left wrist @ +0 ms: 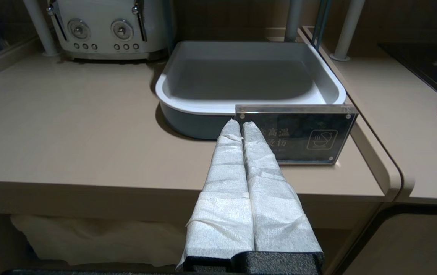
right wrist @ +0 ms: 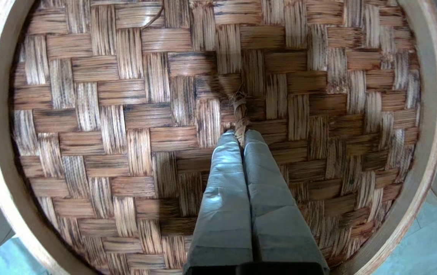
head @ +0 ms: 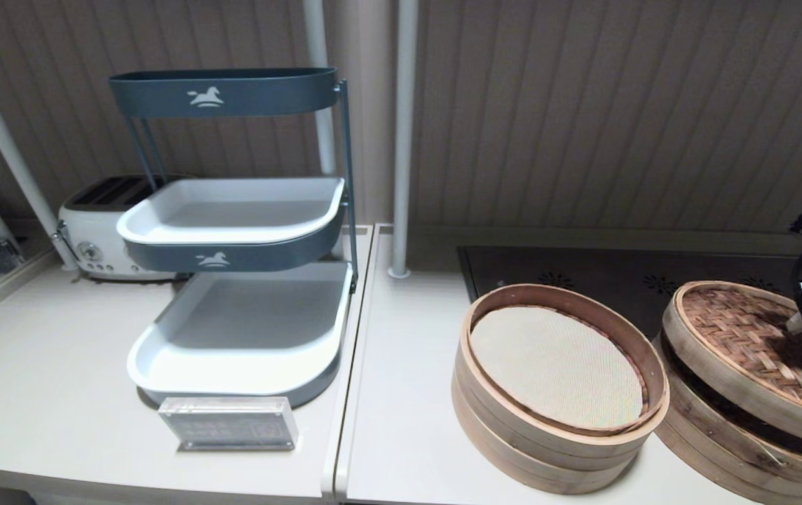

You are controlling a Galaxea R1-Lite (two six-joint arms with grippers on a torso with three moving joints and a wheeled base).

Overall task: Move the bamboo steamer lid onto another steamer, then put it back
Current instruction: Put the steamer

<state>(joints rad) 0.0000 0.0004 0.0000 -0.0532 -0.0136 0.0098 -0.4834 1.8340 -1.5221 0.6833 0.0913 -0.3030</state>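
The right gripper (right wrist: pixel 240 133), jaws pinched on the small knot, holds the bamboo steamer lid (head: pixel 758 351) tilted above another steamer (head: pixel 744 438) at the tabletop's (head: pixel 401 421) right edge; the left gripper (left wrist: pixel 240 125) hangs parked, jaws closed

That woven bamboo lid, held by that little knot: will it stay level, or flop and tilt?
The bamboo steamer lid probably stays stiff: tight weave inside a solid hoop. Likely light, being thin strips. It may well tilt, since the right pincer pinches only its small central knot.

dim, even indoor light, soft shadows under the tiered rack (head: pixel 233 231), edges slightly warped.
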